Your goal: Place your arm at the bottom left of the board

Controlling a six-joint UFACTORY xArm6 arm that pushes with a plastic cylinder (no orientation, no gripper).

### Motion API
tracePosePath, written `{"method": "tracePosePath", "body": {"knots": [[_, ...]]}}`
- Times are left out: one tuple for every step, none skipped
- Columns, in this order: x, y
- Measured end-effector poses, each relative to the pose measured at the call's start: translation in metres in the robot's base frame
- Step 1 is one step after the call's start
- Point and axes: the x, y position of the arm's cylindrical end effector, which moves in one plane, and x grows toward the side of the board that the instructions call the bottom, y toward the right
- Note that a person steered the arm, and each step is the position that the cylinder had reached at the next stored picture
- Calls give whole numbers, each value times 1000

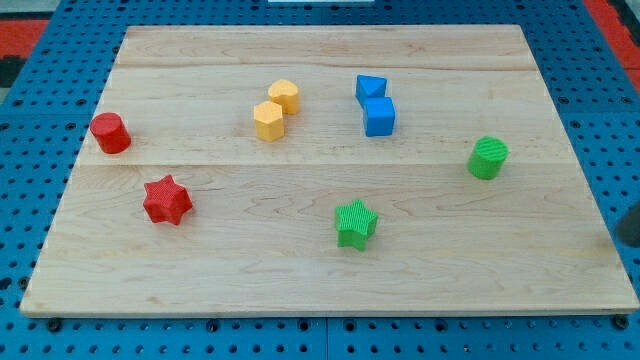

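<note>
A wooden board [250, 270] fills the view. A dark blurred part of my rod shows at the view's right edge, and my tip [620, 241] is near the board's right border, far right of the green star [355, 223] and below-right of the green cylinder [488, 158]. It touches no block. A red cylinder [110, 133] and a red star [167, 201] lie at the left. A yellow heart [284, 95] and a yellow hexagon [268, 121] touch near the top middle. A blue triangular block [371, 88] sits against a blue cube [379, 117].
The board lies on a blue perforated table [330, 340]. A red perforated surface [20, 30] shows at the view's top corners.
</note>
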Motion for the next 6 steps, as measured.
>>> {"method": "tracePosePath", "body": {"knots": [[13, -57], [43, -120], [70, -140], [69, -216], [69, -316], [69, -395]]}}
